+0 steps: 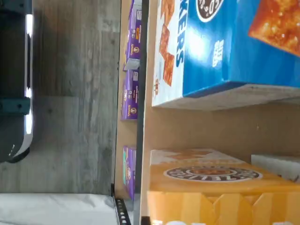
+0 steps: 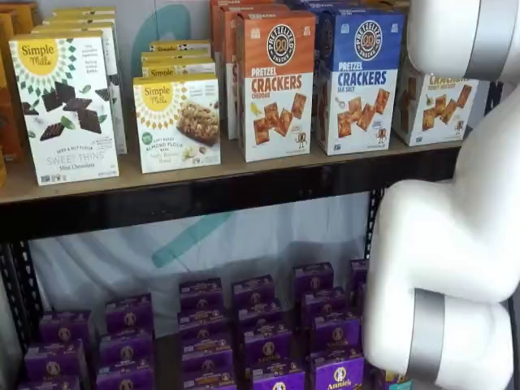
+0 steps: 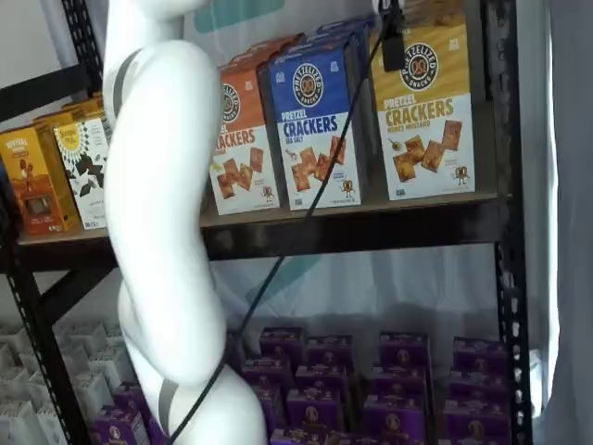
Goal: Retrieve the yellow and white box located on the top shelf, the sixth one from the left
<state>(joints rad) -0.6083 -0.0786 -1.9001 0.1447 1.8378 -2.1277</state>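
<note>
The tool [image 3: 393,42] hangs just above the yellow and white box [image 3: 424,111]. The blue box [image 3: 315,125] stands close beside that box on the top shelf [image 3: 352,227], a narrow gap between them, and a black upright [image 3: 505,139] stands at the box's other side. In front of the box faces the space is open.

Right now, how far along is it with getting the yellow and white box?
Done: the arm has reached the top shelf. In hand: the claw hangs over the yellow and white box; whether it grips is unclear. Left: grasping and pulling the box out.
</note>
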